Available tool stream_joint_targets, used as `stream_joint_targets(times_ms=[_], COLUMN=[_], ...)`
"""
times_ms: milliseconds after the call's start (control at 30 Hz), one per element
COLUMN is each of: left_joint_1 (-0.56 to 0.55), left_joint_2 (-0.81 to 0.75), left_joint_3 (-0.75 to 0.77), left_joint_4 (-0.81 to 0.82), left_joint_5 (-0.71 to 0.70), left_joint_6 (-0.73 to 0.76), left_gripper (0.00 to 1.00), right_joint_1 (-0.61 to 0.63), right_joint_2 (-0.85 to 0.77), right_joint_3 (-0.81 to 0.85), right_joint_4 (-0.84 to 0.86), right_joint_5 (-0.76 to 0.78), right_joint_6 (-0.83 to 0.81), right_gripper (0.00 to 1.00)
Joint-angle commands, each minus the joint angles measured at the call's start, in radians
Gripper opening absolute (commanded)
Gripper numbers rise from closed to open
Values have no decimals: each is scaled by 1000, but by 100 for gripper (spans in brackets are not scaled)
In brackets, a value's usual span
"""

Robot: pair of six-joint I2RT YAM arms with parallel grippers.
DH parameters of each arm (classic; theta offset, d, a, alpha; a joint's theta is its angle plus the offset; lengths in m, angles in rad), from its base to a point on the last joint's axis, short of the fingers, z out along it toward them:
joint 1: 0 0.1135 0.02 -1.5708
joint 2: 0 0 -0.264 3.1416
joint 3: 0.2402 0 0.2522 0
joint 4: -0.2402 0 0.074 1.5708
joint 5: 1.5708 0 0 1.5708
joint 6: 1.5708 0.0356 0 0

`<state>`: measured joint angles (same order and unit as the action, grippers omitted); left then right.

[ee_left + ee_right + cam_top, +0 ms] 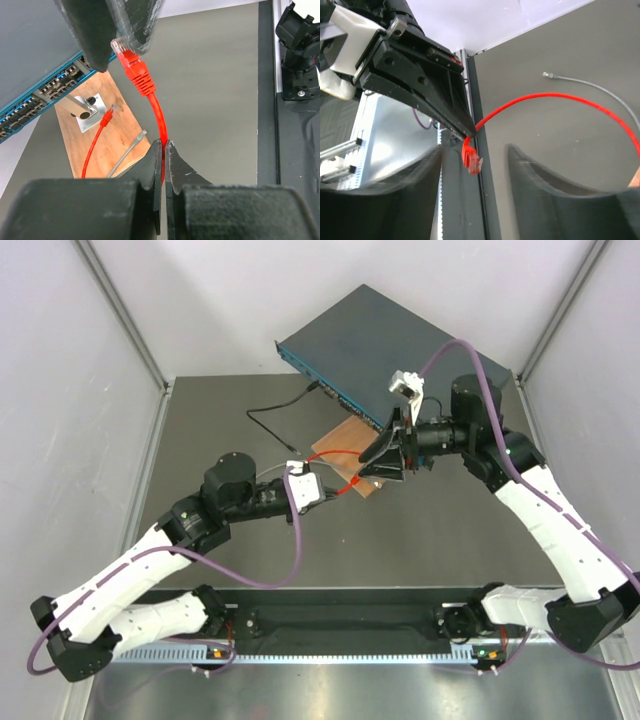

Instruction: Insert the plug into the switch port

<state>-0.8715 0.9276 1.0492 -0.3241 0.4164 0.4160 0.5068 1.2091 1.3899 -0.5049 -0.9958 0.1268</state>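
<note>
The plug (pixel 131 61), a clear connector with a red boot, stands in the air on a short bend of red cable (pixel 159 120). My left gripper (pixel 165 146) is shut on that cable just below the boot. In the right wrist view the plug (pixel 472 159) hangs between my right gripper's (pixel 475 150) fingers, which stand apart on either side with a gap to each. From above, both grippers, left (pixel 332 489) and right (pixel 380 464), meet in front of the dark blue-grey switch (pixel 370 340). Its row of ports (pixel 55 89) runs across the front face.
A wooden board (pixel 100 145) lies before the switch, carrying a metal post on a plate (pixel 82 107), a second red connector (pixel 109 114) and a grey connector (pixel 141 134). A black cable (pixel 270 420) lies left of the board. The grey cable (pixel 592 86) runs across the table.
</note>
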Motion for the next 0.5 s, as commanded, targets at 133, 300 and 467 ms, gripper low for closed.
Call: stream_joint_targets(times_ms=[133, 300, 467], left_joint_1=[-6, -7, -9], left_joint_2=[13, 28, 89], left_joint_3=[25, 35, 92], left_joint_4=[77, 92, 86], left_joint_5=[19, -62, -179], left_joint_6=[-20, -71, -132], left_gripper=[0, 18, 45], right_joint_1=[29, 27, 16], right_joint_2=[1, -5, 10], right_joint_3=[35, 15, -23], right_joint_4=[29, 29, 72], right_joint_5=[32, 80, 108], right_joint_6=[-12, 20, 120], right_gripper=[3, 0, 0])
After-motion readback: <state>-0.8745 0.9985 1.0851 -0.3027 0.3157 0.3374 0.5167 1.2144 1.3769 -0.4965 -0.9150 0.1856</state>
